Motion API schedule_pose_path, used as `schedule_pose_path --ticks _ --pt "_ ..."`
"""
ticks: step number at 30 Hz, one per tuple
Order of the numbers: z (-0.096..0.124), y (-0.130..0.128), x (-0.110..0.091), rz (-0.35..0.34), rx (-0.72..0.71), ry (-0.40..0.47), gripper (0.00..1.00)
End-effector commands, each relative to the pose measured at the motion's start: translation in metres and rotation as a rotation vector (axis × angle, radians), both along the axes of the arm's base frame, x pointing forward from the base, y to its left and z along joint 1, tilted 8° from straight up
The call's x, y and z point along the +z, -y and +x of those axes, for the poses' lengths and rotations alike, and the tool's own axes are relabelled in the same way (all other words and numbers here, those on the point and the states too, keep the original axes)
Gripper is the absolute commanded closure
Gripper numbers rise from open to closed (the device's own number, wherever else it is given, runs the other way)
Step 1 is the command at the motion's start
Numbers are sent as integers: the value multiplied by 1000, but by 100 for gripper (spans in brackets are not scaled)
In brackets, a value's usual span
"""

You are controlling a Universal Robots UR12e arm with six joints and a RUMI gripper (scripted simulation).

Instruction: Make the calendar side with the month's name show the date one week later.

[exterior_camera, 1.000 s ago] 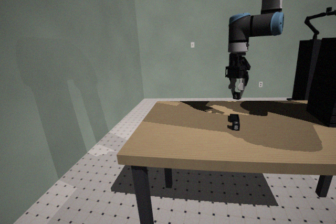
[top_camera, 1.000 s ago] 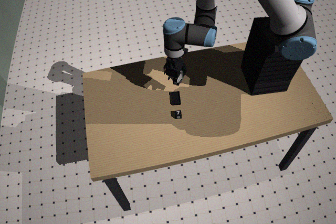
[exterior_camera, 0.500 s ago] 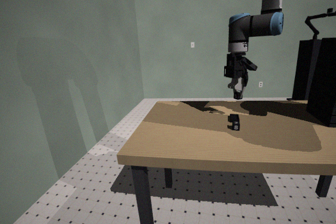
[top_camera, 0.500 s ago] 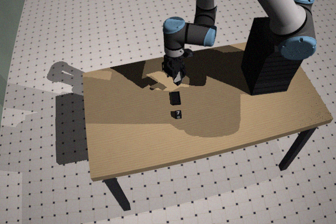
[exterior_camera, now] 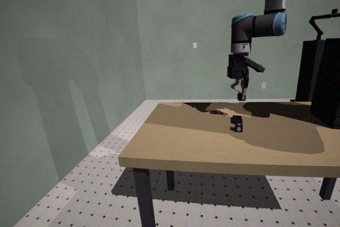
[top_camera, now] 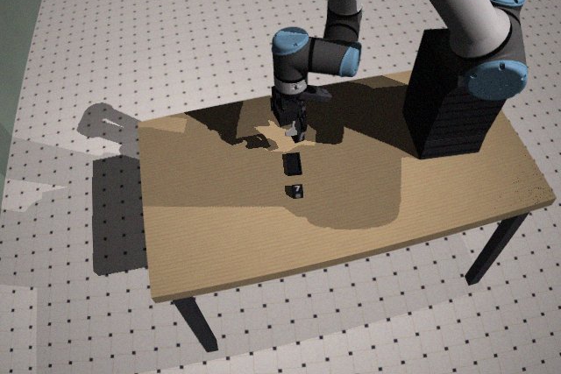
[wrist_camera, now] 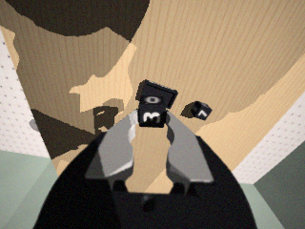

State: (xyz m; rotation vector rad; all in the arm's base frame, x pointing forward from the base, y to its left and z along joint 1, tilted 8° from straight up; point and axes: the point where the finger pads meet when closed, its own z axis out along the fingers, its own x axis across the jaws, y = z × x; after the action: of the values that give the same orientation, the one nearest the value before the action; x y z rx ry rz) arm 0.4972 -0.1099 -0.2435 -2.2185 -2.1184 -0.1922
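Observation:
My gripper [top_camera: 300, 136] [exterior_camera: 241, 96] [wrist_camera: 152, 110] is shut on a black cube [exterior_camera: 241, 98] [wrist_camera: 152, 119] and holds it above the table, behind the tray. In the wrist view the held cube shows a white 3 and, on a neighbouring face, a white 0. The small black tray [top_camera: 292, 164] [exterior_camera: 236, 118] [wrist_camera: 164, 92] lies on the table and looks empty; the held cube hides part of it in the wrist view. A second black cube [top_camera: 297, 191] [exterior_camera: 238, 128] [wrist_camera: 202, 111] sits on the table in front of the tray, with 7 on top and 8 on its front side.
The wooden table [top_camera: 217, 234] [exterior_camera: 178, 147] carries the tray and the loose cube close together, with a small gap between them. The black robot base [top_camera: 446, 102] [exterior_camera: 326, 81] stands on the right. Shadows of the arm fall across the table.

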Motion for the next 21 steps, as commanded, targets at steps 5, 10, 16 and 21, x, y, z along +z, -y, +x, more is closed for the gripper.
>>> schedule_pose_path --ticks 5,10,16,21 --pt "0 -1 1 4 -231 -33 89" --pt "0 -2 1 10 -366 -51 89" --pt "1 -3 1 18 -546 -75 89" --pt "2 -3 1 22 -635 -87 89"
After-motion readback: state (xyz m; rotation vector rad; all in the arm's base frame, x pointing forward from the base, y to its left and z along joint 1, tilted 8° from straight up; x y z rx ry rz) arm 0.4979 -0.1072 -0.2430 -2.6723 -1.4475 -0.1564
